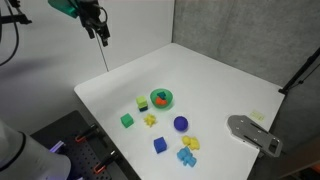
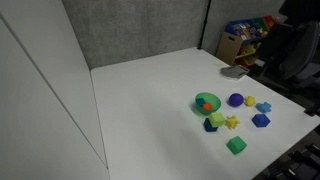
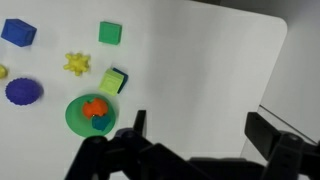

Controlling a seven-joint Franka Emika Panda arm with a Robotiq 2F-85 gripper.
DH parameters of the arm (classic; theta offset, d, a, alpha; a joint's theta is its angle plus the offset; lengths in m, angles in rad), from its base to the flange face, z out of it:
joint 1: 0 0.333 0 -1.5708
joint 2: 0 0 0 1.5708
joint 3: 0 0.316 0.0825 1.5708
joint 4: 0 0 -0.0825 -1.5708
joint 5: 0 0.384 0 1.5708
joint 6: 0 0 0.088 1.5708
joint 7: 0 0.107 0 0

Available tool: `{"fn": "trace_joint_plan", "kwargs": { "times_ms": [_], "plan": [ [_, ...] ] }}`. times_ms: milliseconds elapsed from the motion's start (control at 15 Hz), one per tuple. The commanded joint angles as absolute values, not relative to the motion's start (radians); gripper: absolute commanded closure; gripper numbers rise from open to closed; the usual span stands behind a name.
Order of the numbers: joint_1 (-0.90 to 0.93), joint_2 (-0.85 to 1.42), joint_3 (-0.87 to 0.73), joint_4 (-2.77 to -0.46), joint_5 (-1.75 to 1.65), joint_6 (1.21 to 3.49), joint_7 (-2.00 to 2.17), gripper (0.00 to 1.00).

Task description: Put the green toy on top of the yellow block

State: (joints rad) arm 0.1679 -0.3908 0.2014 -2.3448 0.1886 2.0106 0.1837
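Note:
The small dark blue toy sits right under the yellow block on the white table, beside the round green bowl. The pair also shows in both exterior views, the yellow block and the dark blue toy. The yellow block rests on the dark blue toy. My gripper is open and empty, high above the table and off to the side of the toys. In an exterior view the gripper shows above the table's left end.
Around the pair lie a bright green cube, a yellow star piece, a purple ball and a blue cube. The bowl holds an orange piece and a teal block. A grey device sits at the table edge. Pale yellow pieces lie near the front.

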Motion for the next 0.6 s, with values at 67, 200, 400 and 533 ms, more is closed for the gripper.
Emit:
{"fn": "trace_joint_plan", "kwargs": {
  "times_ms": [67,200,400,533],
  "plan": [
    [0.116,-0.230,0.213,-2.230,0.073,2.050,0.278,0.00],
    [0.106,-0.162,0.202,-2.203,0.037,2.082,0.283,0.00],
    [0.096,-0.055,0.181,-2.164,0.002,2.148,0.275,0.00],
    [0.094,0.016,0.161,-2.133,-0.011,2.189,0.271,0.00]
  ]
}}
